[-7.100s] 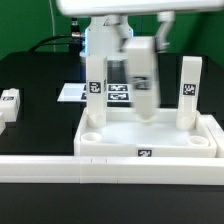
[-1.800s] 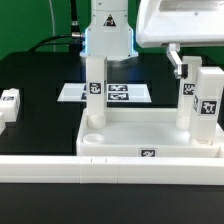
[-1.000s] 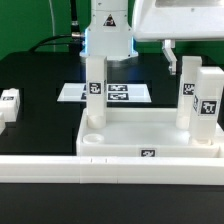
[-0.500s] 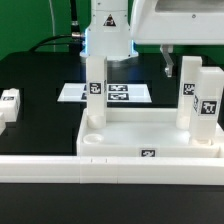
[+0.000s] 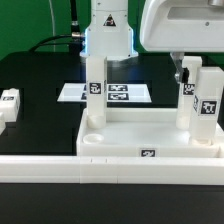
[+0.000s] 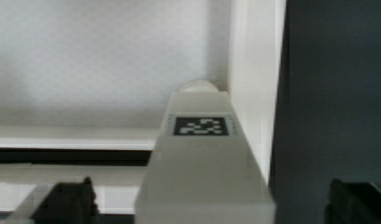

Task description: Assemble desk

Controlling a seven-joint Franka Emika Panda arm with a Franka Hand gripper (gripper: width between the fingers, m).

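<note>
The white rimmed desk top [image 5: 110, 148] is being seen flat on the black surface [image 5: 40, 135]. The left leg [image 5: 94, 95], rear right leg [image 5: 187, 95] and front right leg [image 5: 209, 105] are being carried upright in it; the loose leg [image 5: 10, 100] is lying apart.

**Parts tally: one top, four legs**

We're looking at one white plastic tray-like desk top [image 5: 150, 132], and I'm counting four short white square-section legs [image 5: 94, 100]. Three are standing upright on the tray, one at the exterior view's left and a pair of legs [image 5: 188, 100] at its right. The fourth leg [image 5: 10, 100] is lying on the black table [image 5: 40, 75]. One long white rail [image 5: 60, 168] and one marker board [image 5: 138, 95] are completing the count.
</note>
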